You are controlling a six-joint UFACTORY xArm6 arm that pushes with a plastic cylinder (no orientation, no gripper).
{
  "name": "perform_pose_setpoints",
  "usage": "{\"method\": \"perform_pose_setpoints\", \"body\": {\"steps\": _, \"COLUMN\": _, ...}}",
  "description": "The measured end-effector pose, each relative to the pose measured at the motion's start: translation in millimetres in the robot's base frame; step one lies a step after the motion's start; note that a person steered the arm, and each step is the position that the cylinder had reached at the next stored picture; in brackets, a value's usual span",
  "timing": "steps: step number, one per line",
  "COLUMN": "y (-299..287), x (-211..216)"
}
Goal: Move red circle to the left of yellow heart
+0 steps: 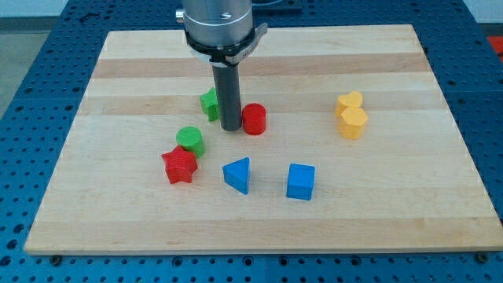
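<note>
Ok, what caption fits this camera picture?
My tip sits just left of the red circle, with the yellow heart far right.

My tip (231,128) rests on the surface, rod upright beneath the arm.

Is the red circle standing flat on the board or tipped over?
Standing flat. The red circle shows its round top face level, sitting on the wooden board. My tip is right beside it, on the view's left.
</note>
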State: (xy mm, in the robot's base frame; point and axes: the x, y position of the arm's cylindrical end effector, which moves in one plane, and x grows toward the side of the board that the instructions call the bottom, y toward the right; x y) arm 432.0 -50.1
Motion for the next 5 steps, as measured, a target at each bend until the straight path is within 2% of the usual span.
{"method": "perform_pose_setpoints", "body": {"steps": 1, "y": 2.6, "x": -0.4}}
{"method": "perform_pose_setpoints", "body": {"steps": 3, "y": 74.4, "x": -28.3}}
{"method": "perform_pose_setpoints", "body": {"steps": 5, "y": 24.5, "x": -23.0}}
